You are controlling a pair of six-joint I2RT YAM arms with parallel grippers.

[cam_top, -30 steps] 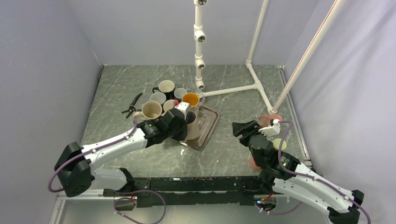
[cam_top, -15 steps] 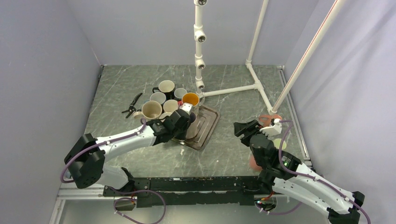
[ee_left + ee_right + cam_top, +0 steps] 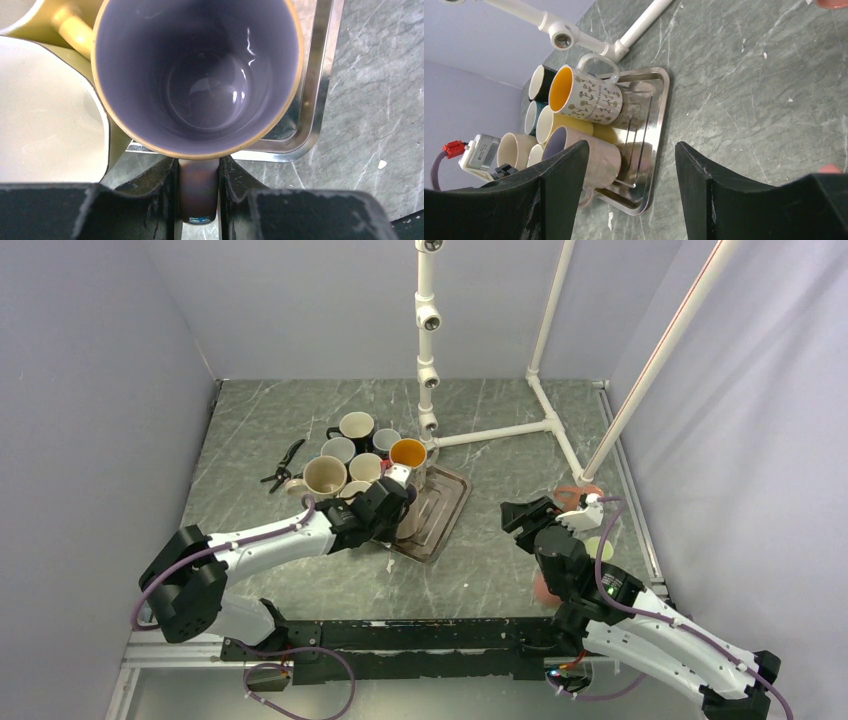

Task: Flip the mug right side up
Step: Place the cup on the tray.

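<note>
**Left arm.** The left gripper (image 3: 198,170) is clamped on the handle of the mug (image 3: 200,75), with one finger (image 3: 155,192) pressed to each side. Just beyond the fingertips the mug's mouth opens straight toward the wrist camera, purple inside. Its base is hidden, so contact with the tray (image 3: 312,100) beneath cannot be told. A cream mug (image 3: 45,115), cut off by the frame, sits left of the fingers. From above, the gripper covers most of the mug.

**Right arm.** The right gripper (image 3: 629,190) is spread wide, holding nothing, well apart from the tray. Between its fingers the mug shows far off, mouth up like the floral mug (image 3: 591,100) beyond it.
</note>
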